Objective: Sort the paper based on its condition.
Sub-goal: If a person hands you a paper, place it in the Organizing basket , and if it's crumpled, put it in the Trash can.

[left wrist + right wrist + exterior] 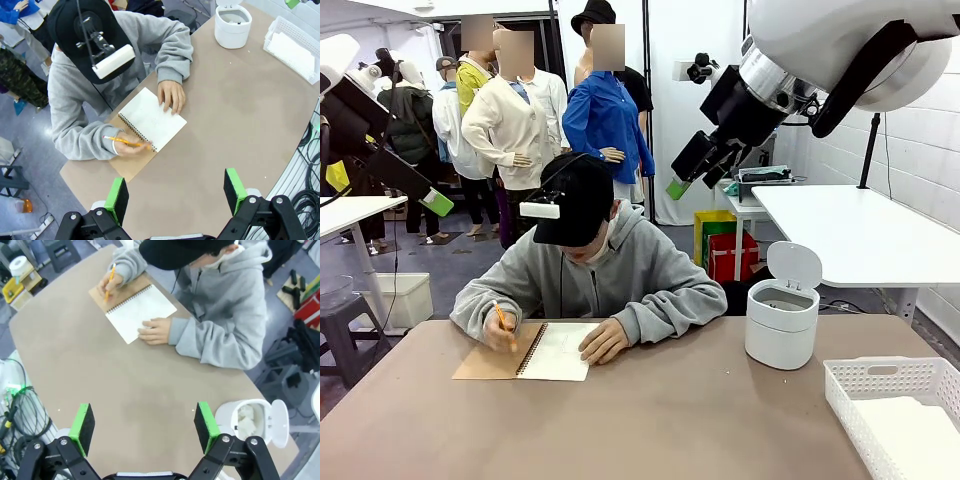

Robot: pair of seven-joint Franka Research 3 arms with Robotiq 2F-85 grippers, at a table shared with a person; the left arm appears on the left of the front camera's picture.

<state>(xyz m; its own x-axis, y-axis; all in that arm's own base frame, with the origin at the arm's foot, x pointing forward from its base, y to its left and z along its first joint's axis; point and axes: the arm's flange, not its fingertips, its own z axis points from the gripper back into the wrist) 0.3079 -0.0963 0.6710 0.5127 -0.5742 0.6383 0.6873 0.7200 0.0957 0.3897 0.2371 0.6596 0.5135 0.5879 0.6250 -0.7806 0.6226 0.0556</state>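
Left gripper (175, 194) and right gripper (144, 426) hang open and empty; paper (912, 436) lies in a basket (880, 368) right of the notebook (556, 352)

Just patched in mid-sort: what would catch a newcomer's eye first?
The person at the far side of the table, writing in a notebook with an orange pencil. To the right, an open-lidded white bin holds crumpled paper, and a basket at the near-right corner holds flat paper.
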